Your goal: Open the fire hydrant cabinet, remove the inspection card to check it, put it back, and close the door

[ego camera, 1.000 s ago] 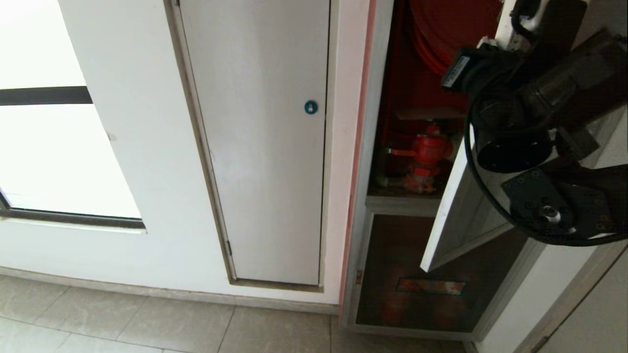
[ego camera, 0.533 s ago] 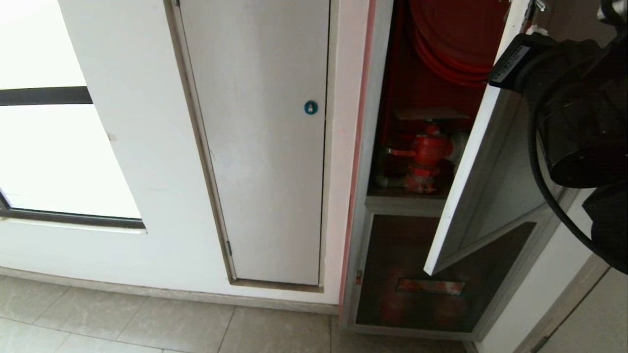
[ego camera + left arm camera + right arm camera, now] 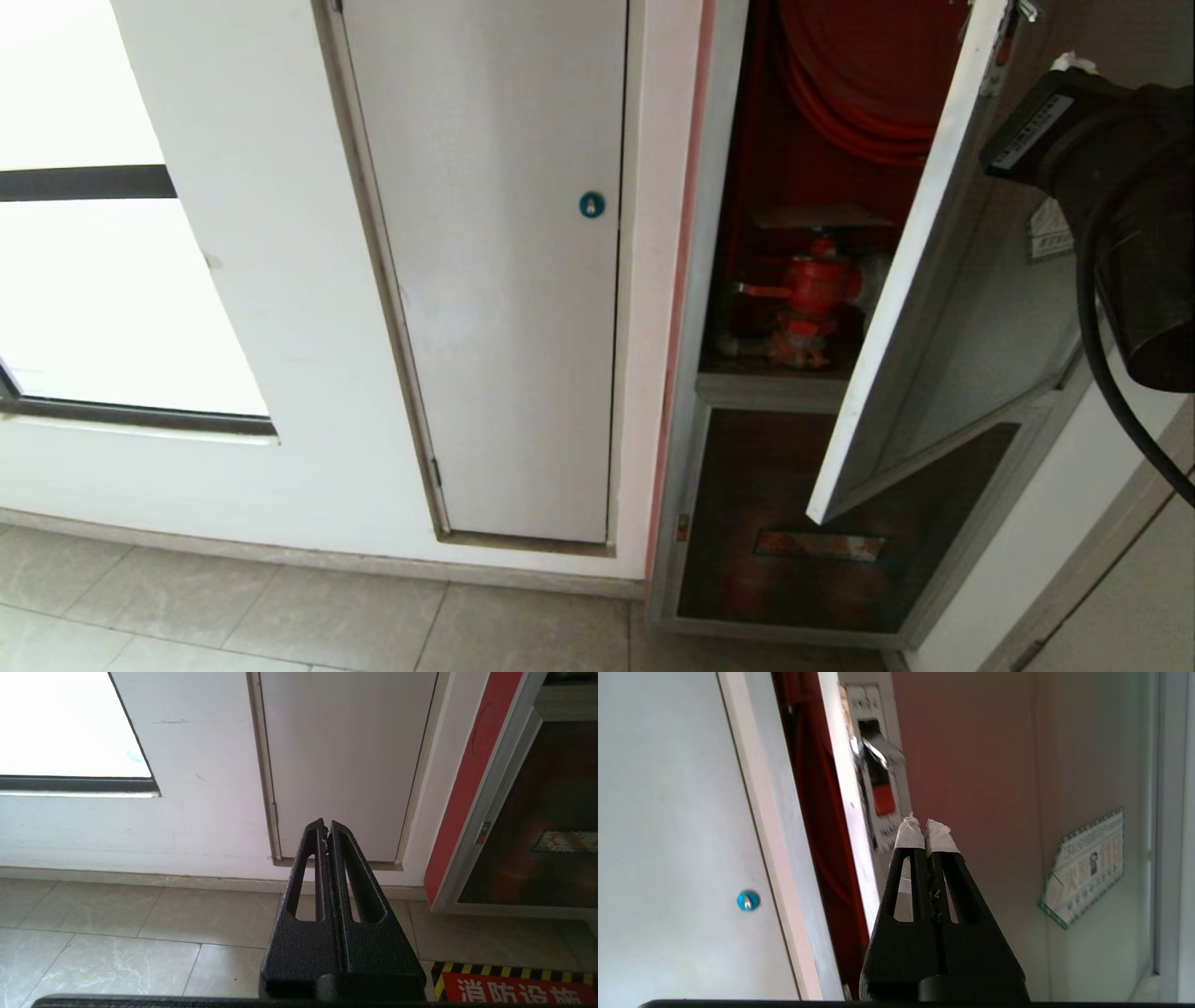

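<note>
The fire hydrant cabinet (image 3: 695,308) stands open, showing a red hose reel (image 3: 859,84) and a red valve (image 3: 814,297). A flat, pale inspection card (image 3: 817,217) lies on top of the valve. The door (image 3: 920,280) hangs ajar, swung out to the right. In the right wrist view its red-and-metal latch (image 3: 880,784) sits just beyond my right gripper (image 3: 924,828), which is shut and empty, its taped tips in front of the door's outer face (image 3: 994,788). The right arm (image 3: 1120,233) shows at the head view's right edge. Low down, my left gripper (image 3: 325,828) is parked, shut and empty.
A white panel door (image 3: 504,280) with a blue round lock (image 3: 591,203) is left of the cabinet. A smaller dark-glass door (image 3: 794,523) lies below the opening. A sticker (image 3: 1087,868) is on the door glass. Striped floor marking (image 3: 514,989) lies by the cabinet base.
My right arm has drawn away to the right, uncovering the door's face and more of the hose. The door stays ajar. The left arm has not moved.
</note>
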Motion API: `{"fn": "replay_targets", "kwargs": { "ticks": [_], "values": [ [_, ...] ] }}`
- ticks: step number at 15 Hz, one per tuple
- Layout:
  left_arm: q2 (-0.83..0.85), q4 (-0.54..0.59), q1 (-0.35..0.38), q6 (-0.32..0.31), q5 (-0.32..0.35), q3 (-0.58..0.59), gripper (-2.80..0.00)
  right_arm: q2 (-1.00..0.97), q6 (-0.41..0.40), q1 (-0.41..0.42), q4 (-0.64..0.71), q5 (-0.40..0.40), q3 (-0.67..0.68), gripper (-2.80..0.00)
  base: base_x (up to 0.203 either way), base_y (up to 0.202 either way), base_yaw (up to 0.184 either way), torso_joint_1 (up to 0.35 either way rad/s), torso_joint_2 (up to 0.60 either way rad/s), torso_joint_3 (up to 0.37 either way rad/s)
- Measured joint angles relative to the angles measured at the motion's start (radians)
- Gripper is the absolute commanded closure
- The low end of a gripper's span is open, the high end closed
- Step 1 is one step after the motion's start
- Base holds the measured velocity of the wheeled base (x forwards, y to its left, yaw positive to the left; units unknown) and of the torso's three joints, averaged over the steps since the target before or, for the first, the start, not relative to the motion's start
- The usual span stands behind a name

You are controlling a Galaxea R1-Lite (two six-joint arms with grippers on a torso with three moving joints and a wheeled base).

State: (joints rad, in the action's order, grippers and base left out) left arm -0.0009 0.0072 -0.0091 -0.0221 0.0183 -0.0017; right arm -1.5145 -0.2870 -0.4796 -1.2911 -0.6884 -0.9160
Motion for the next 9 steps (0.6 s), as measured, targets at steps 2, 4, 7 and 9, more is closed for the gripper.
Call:
{"fn": "replay_targets", "kwargs": {
  "ticks": [2, 4, 7, 9],
  "values": [
    [0.000, 0.000, 0.000, 0.000, 0.000, 0.000, 0.00, 0.020, 0.002, -0.006, -0.004, 0.015, 0.045, 0.00, 0.000, 0.000, 0.000, 0.000, 0.00, 0.000],
    [0.000, 0.000, 0.000, 0.000, 0.000, 0.000, 0.00, 0.035, 0.005, -0.038, -0.011, 0.053, 0.105, 0.00, 0.000, 0.000, 0.000, 0.000, 0.00, 0.000],
    [0.000, 0.000, 0.000, 0.000, 0.000, 0.000, 0.00, 0.050, 0.006, -0.118, -0.016, 0.142, 0.213, 0.00, 0.000, 0.000, 0.000, 0.000, 0.00, 0.000],
    [0.000, 0.000, 0.000, 0.000, 0.000, 0.000, 0.00, 0.022, 0.007, -0.133, -0.036, 0.158, 0.229, 0.00, 0.000, 0.000, 0.000, 0.000, 0.00, 0.000]
  ]
}}
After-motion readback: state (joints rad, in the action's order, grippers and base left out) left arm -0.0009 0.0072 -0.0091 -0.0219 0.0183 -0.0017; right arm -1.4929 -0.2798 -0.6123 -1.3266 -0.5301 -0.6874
